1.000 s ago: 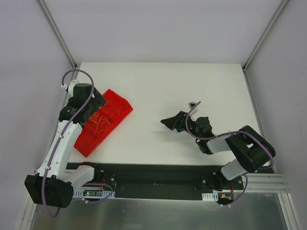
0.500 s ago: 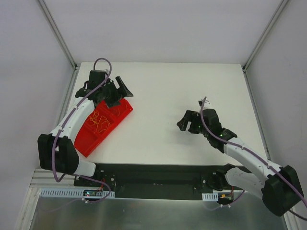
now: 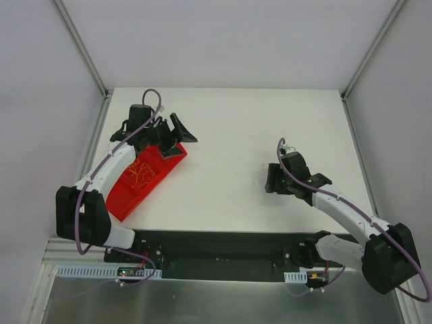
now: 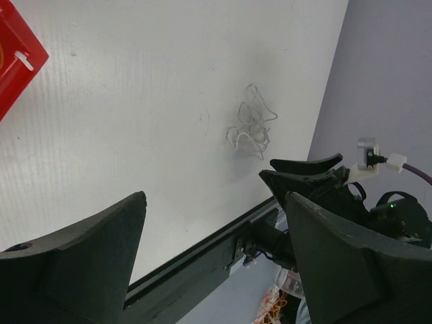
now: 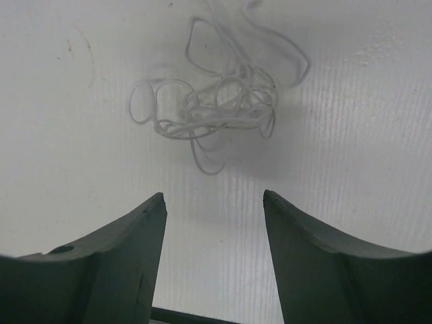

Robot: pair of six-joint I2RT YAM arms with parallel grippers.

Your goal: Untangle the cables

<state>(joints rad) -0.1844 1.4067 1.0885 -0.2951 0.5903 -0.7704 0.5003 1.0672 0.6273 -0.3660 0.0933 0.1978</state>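
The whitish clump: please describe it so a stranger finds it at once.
On the white table, look at the right half, just ahead of the right tool. There lies the whitish clump, thin loose loops. Unlike the orange wires in the red tray at left, it is pale and lies on bare table.

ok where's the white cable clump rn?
On the table's right side: the white clump lies just ahead of the closing right gripper, not touching it. The left wrist view shows it too, well clear of the red tray.
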